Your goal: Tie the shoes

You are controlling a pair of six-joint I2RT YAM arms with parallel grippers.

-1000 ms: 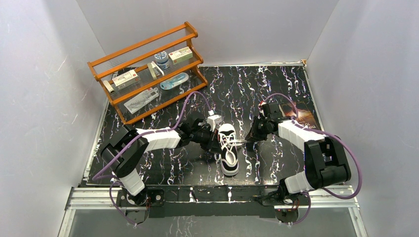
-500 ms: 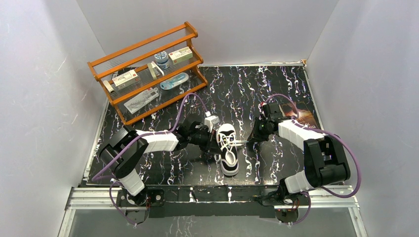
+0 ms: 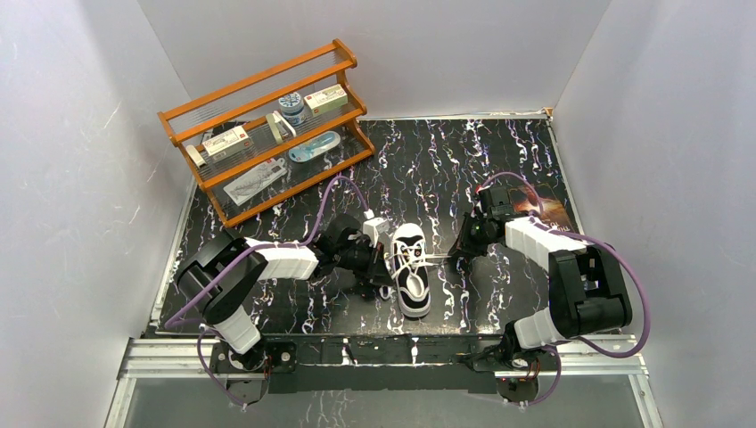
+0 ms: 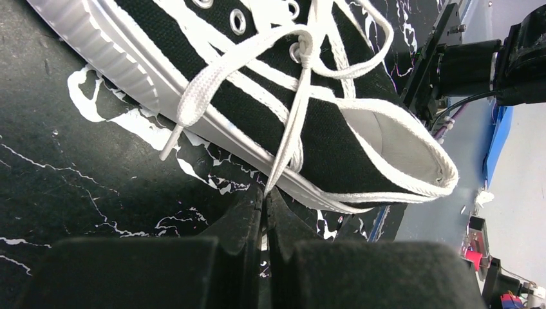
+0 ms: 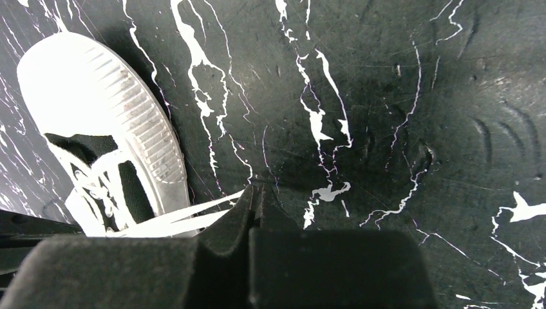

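Observation:
A small black canvas sneaker (image 3: 411, 268) with white toe cap and sole lies mid-table, toe toward the far edge. It also shows in the left wrist view (image 4: 270, 109) and the right wrist view (image 5: 103, 116). My left gripper (image 3: 385, 270) is at the shoe's left side, shut on a white lace (image 4: 293, 122) that runs taut up to the eyelets. My right gripper (image 3: 455, 256) is to the shoe's right, shut on the other white lace (image 5: 187, 215), which stretches from the shoe to its tips. A loose lace loop (image 4: 199, 90) hangs over the shoe's side.
An orange wooden rack (image 3: 267, 129) with small boxes and packets stands at the back left. A dark booklet (image 3: 544, 207) lies at the right, behind my right arm. White walls enclose the black marbled table (image 3: 428, 169).
My left gripper has drawn its lace left and toward the near edge, away from the shoe. My right gripper has shifted slightly right, keeping its lace taut. The shoe has barely moved.

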